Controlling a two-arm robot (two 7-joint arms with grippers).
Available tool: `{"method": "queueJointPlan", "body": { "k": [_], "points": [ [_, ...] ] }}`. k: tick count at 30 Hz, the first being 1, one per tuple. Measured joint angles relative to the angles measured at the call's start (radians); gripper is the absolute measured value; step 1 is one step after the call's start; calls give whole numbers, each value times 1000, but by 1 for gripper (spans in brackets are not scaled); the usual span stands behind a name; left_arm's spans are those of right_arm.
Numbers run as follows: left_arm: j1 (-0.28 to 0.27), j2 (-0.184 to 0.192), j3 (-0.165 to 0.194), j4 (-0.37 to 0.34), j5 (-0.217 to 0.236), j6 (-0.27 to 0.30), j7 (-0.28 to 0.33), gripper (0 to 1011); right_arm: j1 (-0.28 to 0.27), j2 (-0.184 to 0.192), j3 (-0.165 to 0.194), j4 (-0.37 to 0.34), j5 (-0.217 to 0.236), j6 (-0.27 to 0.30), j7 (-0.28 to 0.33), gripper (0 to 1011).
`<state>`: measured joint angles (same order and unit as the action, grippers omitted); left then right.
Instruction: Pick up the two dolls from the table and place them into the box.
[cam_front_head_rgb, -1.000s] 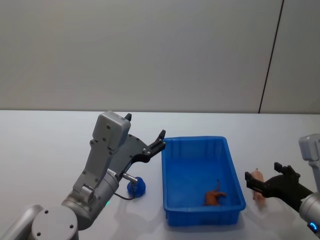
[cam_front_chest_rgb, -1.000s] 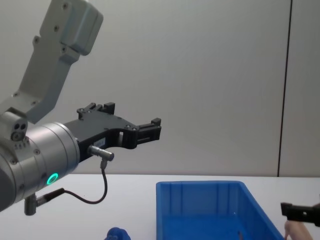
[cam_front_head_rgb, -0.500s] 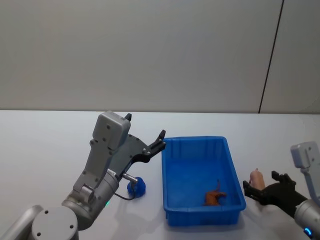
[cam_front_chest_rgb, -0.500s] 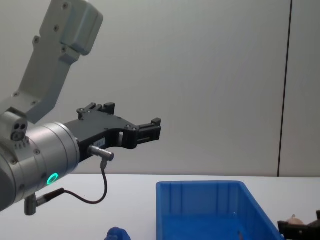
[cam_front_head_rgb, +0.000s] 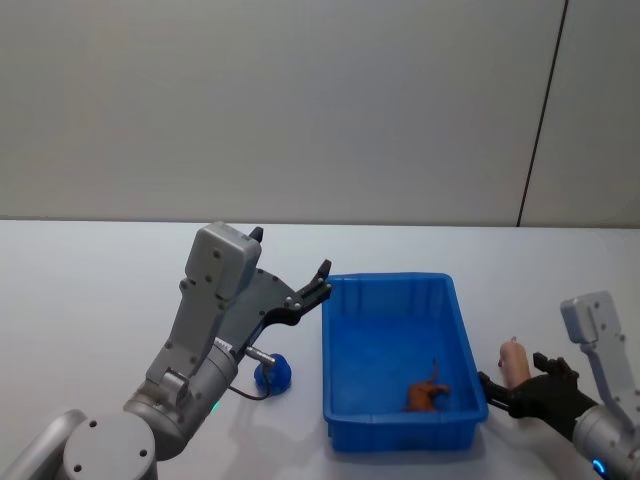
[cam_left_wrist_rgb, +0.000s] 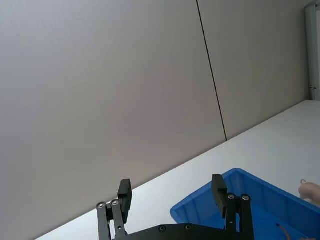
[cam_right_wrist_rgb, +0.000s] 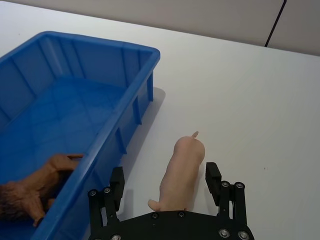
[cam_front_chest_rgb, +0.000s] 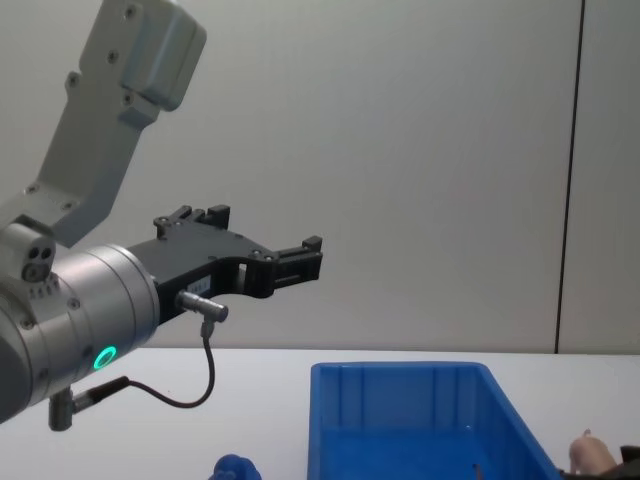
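Note:
The pale-pink pig doll lies on the white table just right of the blue box. My right gripper is open and low over the pig, one finger on each side of its body, neither visibly touching. In the head view the pig sits at the right gripper, beside the box. The dark-blue doll stands on the table left of the box. My left gripper hangs open and empty in the air above the box's left rim.
A brown toy animal lies inside the box near its front wall, also seen as the brown toy in the right wrist view. A grey wall stands behind the table. Open tabletop stretches right of the pig.
My right gripper has dropped lower, so the pig now lies between its fingers. The left arm, the blue doll and the box have not moved.

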<state>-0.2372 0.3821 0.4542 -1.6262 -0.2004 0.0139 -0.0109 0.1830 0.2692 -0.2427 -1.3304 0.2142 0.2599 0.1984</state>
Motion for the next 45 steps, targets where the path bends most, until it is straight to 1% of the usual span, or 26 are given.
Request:
{"method": "queueJointPlan", "body": {
  "k": [4,10,11,12,13,14,16,19,20,21,22,23,25,26,27,34,38,45],
  "points": [
    [0,0,0,0,0,0,0,1001,9,-7,-3,20,-4,5,-6,1001],
    [0,0,0,0,0,0,0,1002,18,-14,-6,40,-11,10,-15,879],
    [0,0,0,0,0,0,0,1001,21,-16,-7,44,-12,11,-17,831],
    [0,0,0,0,0,0,0,1002,21,-17,-7,46,-13,11,-18,812],
    [0,0,0,0,0,0,0,1001,23,-18,-8,49,-15,11,-21,760],
    [0,0,0,0,0,0,0,1001,23,-19,-8,51,-15,11,-22,760],
    [0,0,0,0,0,0,0,1002,24,-19,-8,52,-17,11,-25,683],
    [0,0,0,0,0,0,0,1001,24,-21,-9,54,-20,8,-30,623],
    [0,0,0,0,0,0,0,1001,24,-21,-10,54,-23,5,-33,564],
    [0,0,0,0,0,0,0,1002,24,-22,-10,54,-25,3,-35,545],
    [0,0,0,0,0,0,0,1002,24,-22,-11,53,-27,-1,-39,486],
    [0,0,0,0,0,0,0,1002,24,-22,-11,53,-27,-1,-39,486],
    [0,0,0,0,0,0,0,1001,21,-22,-11,48,-33,-10,-45,405],
    [0,0,0,0,0,0,0,1001,21,-22,-12,45,-35,-13,-47,405],
    [0,0,0,0,0,0,0,1002,19,-22,-12,42,-36,-16,-49,376],
    [0,0,0,0,0,0,0,1002,7,-18,-13,-10,-61,-60,-69,366],
    [0,0,0,0,0,0,0,1001,4,-17,-13,-34,-69,-75,-72,366],
    [0,0,0,0,0,0,0,1001,6,-17,-15,-102,-83,-100,-56,366]
  ]
}}
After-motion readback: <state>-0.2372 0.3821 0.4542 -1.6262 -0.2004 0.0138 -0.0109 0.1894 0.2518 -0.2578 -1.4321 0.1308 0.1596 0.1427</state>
